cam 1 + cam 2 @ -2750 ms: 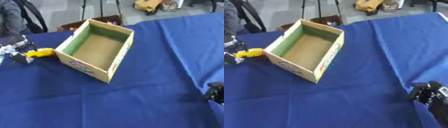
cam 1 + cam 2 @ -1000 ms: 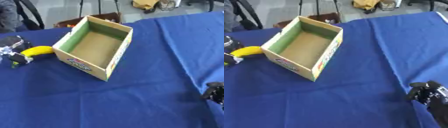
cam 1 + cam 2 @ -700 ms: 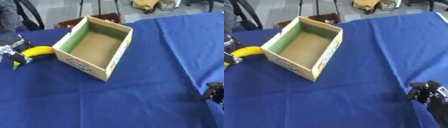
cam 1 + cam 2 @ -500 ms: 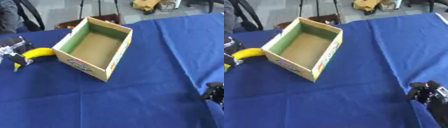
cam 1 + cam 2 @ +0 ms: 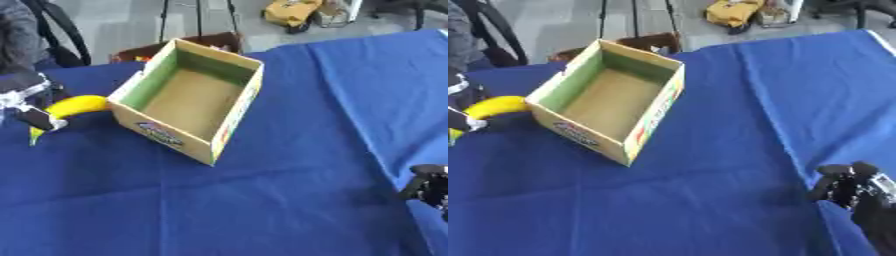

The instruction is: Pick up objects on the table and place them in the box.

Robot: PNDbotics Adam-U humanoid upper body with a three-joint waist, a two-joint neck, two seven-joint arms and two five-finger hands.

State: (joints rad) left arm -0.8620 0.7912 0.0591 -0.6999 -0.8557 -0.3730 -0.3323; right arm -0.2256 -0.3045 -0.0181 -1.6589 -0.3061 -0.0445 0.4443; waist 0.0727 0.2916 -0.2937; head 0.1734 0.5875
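An open cardboard box with green inner walls stands on the blue tablecloth, nothing visible inside it. Just left of the box hangs a yellow banana, with my left hand shut on its left part; the banana's right end nearly touches the box's left wall. My right hand rests at the lower right corner with its fingers curled and nothing in them.
The blue tablecloth covers the whole table, whose far edge runs behind the box. Beyond it stand a brown crate, black stand legs and a yellow bag on the floor. A person's sleeve shows at the upper left.
My left hand has stayed put at the banana. The right hand has stayed put. The camera has shifted slightly.
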